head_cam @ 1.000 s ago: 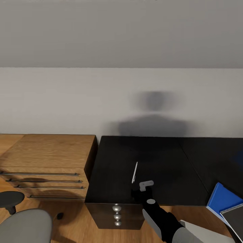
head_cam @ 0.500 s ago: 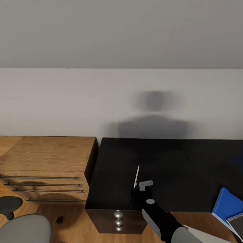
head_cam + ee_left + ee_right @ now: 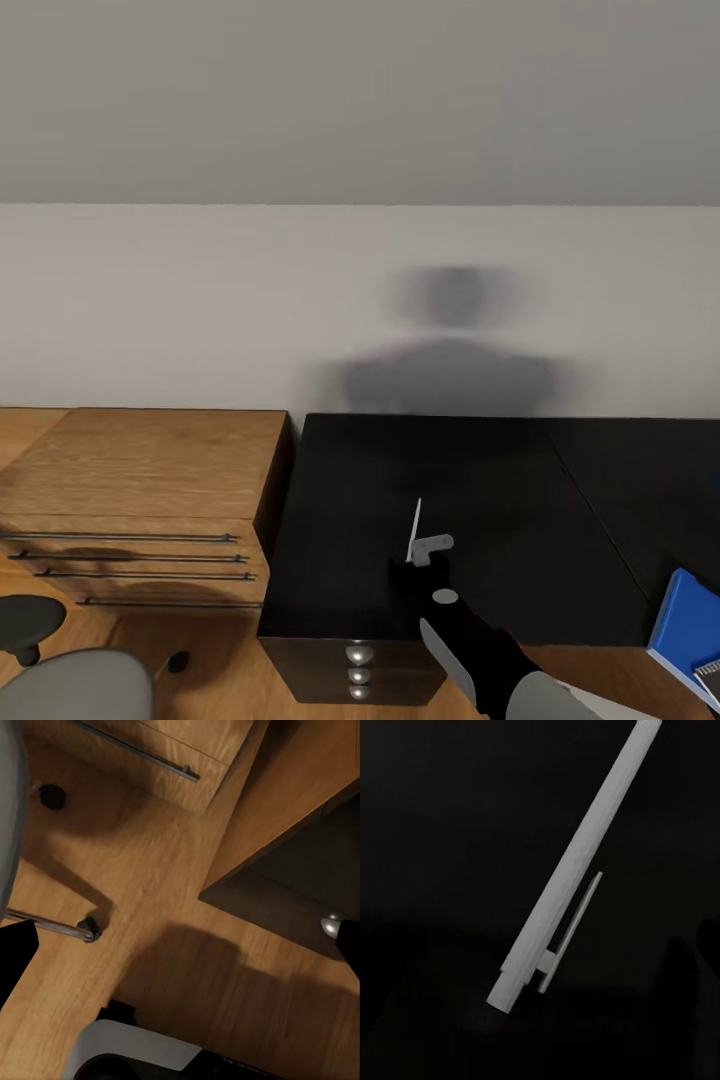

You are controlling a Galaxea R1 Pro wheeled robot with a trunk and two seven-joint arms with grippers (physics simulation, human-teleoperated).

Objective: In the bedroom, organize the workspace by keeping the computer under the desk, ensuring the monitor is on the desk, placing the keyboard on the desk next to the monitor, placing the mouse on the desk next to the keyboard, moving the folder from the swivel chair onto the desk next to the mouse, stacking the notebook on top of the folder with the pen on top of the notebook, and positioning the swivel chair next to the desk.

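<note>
Dresser (image 3: 140,470) of light wood stands at the far left, the swivel chair (image 3: 70,685) in front of it; just beside it is the black table (image 3: 340,520) with its knobbed drawer unit (image 3: 358,672). On the table near its front edge lies the pen (image 3: 414,531), and the right gripper (image 3: 432,548) hovers right at the pen's near end; from the right wrist view the pen (image 3: 574,870) lies slantwise ahead on the black top, but whether the fingers are spread or closed I cannot tell, and nothing appears held. The left gripper's fingers (image 3: 16,956) stand wide apart, empty, over the floor. The folder (image 3: 688,620) peeks in at the far right with the notebook's (image 3: 712,672) corner on it. A good pickup probably means turning the fingers across the pen and pinching mid-shaft. No writing or brand is legible.
</note>
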